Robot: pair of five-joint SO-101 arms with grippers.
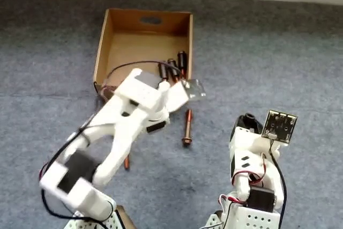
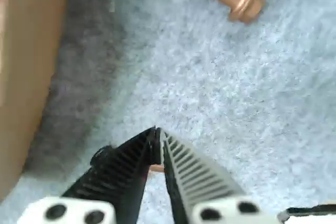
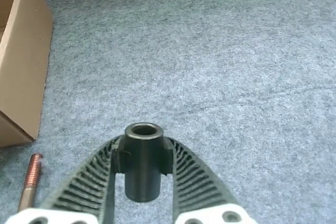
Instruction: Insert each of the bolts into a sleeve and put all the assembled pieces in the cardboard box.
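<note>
Colour rundown: fuzzy, mottled blue-grey table covering, plain tan-brown cardboard box, shiny copper-orange metal bolt with fine thread rings, matte charcoal-black cylindrical metal sleeve. The plastic fingers are black with ridged lines, and the chunky plastic robot arms are plain white.

The left arm stretches from its base at the near left edge diagonally up and to the right, almost fully extended, its wrist tipped downward. The left gripper points at the floor with its ribbed fingers pressed together at the tips. The right arm is folded back over its base at the near right, the forearm upright. The right gripper is clamped around a dark sleeve, held upright between both fingers
</note>
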